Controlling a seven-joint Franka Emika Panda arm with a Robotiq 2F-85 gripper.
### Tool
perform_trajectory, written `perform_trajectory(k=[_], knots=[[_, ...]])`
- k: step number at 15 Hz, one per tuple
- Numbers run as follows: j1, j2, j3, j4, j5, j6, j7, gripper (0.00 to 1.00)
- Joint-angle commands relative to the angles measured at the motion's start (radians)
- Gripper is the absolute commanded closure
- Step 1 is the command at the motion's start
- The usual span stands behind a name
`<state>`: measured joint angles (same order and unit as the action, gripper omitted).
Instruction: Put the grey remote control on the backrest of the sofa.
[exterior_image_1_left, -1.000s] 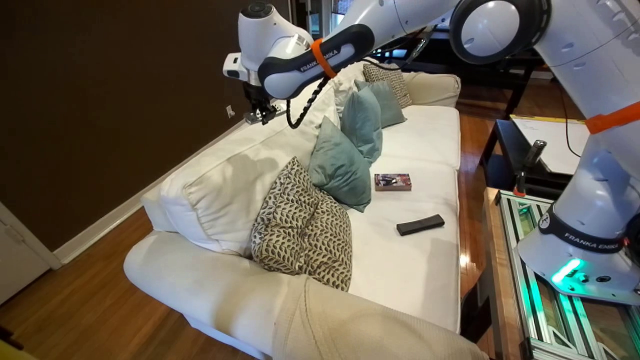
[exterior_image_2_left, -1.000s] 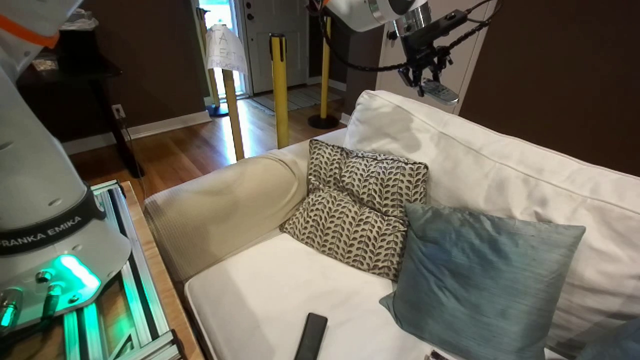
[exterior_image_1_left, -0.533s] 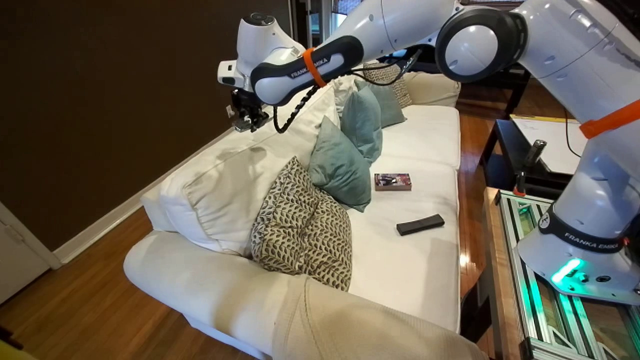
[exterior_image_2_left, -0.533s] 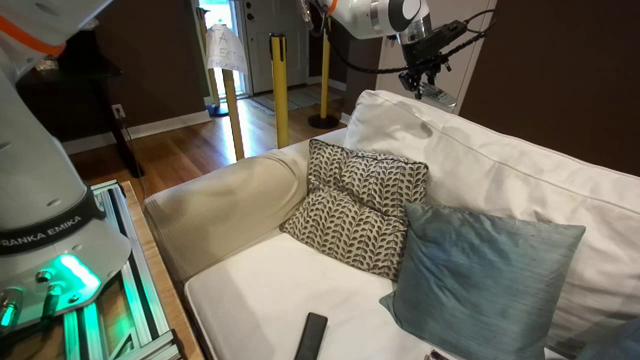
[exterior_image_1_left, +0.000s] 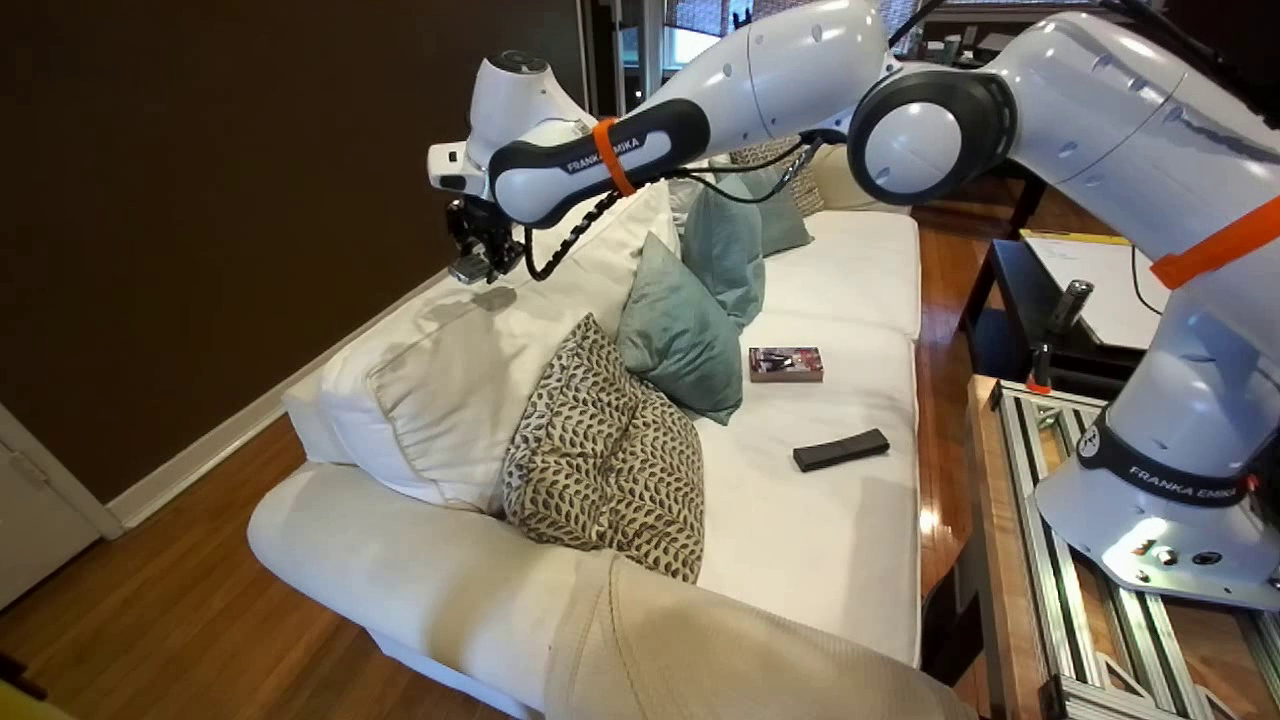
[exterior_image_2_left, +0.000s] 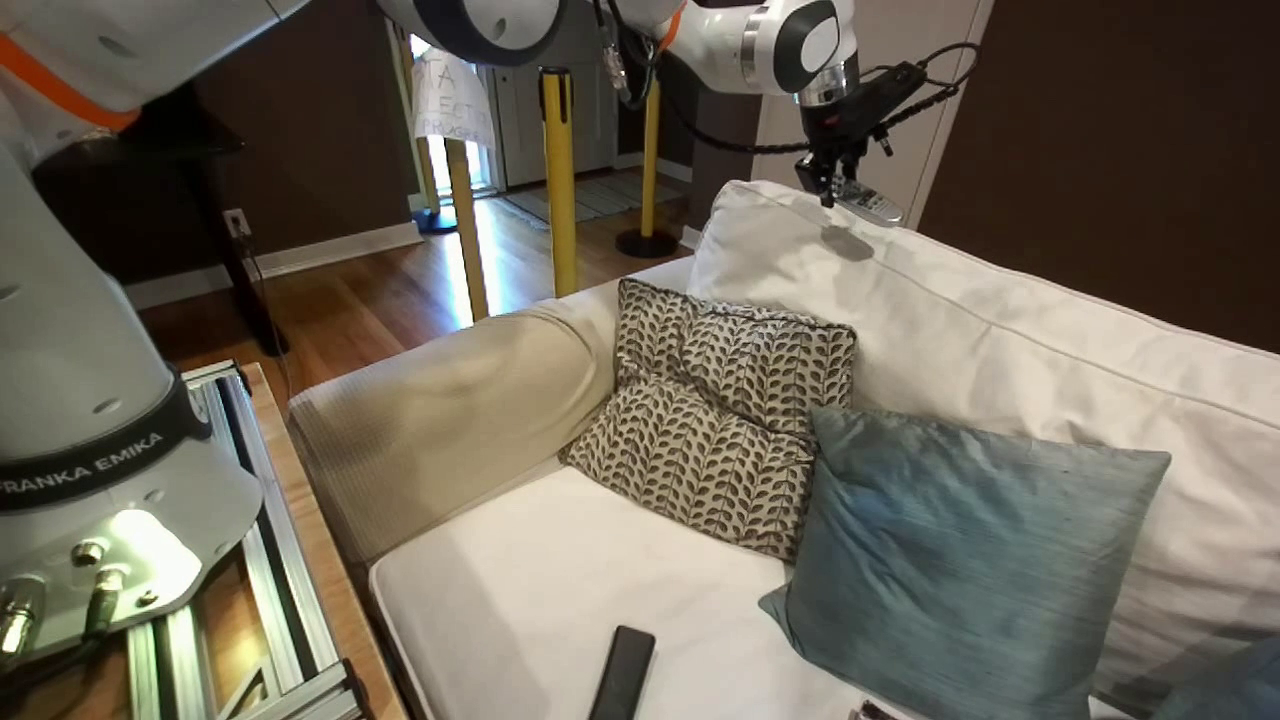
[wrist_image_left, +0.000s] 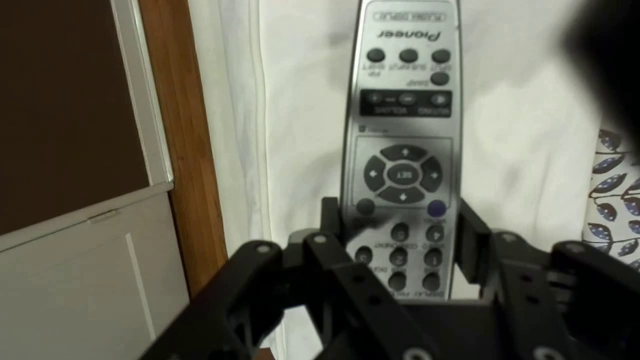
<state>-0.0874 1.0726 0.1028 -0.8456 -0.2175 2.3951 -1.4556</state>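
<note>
Clasping the grey remote (wrist_image_left: 404, 150), the jaws hover above the backrest (exterior_image_2_left: 1000, 330).

The remote (wrist_image_left: 403, 155), silver with dark buttons, extends from the top edge right of centre in the wrist view, clasped by both sides; in an exterior view it hangs tilted over the backrest (exterior_image_2_left: 1000, 350), puffy, white, upper centre to right edge

A dark brown wall (exterior_image_2_left: 320, 150) with a white baseboard (exterior_image_2_left: 345, 250) runs down to a wooden floor (exterior_image_2_left: 370, 315), glossy with light beside yellow posts (exterior_image_2_left: 560, 190), and a bright window (exterior_image_1_left: 688, 46) shows farther back.
</note>
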Motion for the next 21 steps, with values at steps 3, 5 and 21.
perform_trajectory(k=[3, 5, 21], knots=[[-0.003, 0.117, 0.022, 0.151, 0.069, -0.015, -0.131, 0.71], [-0.004, 0.14, 0.023, 0.177, 0.083, -0.017, -0.155, 0.71], [0.009, 0.261, -0.034, 0.326, 0.099, -0.028, -0.087, 0.07]])
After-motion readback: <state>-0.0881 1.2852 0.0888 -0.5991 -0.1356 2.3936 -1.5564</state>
